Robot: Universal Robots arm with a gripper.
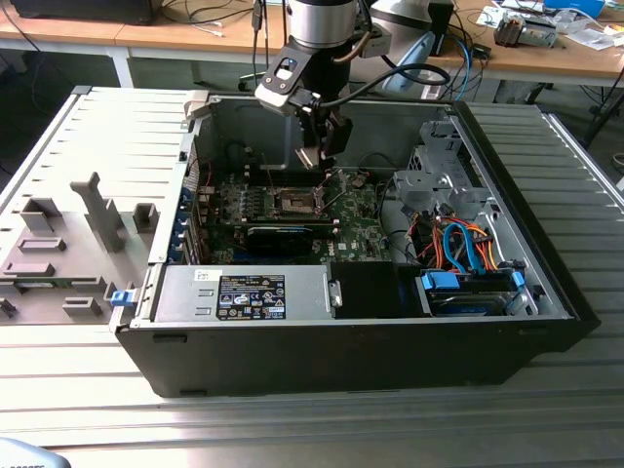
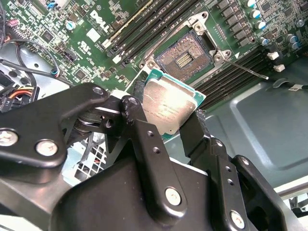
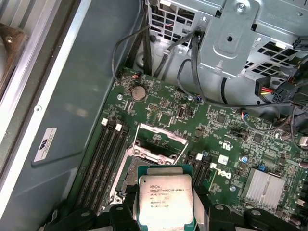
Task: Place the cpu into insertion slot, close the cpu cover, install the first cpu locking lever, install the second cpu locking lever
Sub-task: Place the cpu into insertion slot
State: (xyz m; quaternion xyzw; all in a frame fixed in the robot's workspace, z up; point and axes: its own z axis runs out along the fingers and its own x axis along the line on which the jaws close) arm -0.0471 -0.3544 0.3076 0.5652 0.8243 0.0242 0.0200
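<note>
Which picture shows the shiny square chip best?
The first wrist view: the chip faces the camera, nearly whole. The second wrist view shows it tilted, partly behind the jaws. Exterior view: too small to tell.

Soft, even overhead light fills the exterior view. The ribbed silvery metal table (image 1: pixel 292 429) gleams pale, while the open black computer case (image 1: pixel 341 361) stays dim inside, around and below the black two-finger gripper (image 1: pixel 314 158). In both wrist views the cpu (image 2: pixel 168 103) (image 3: pixel 165 197), a flat square chip with a dull silver-grey top pinched between the fingers (image 2: pixel 144 144), bears a milky glare. The green motherboard (image 2: pixel 86 53) (image 3: pixel 216 130) beyond the fingertips is evenly lit.
</note>
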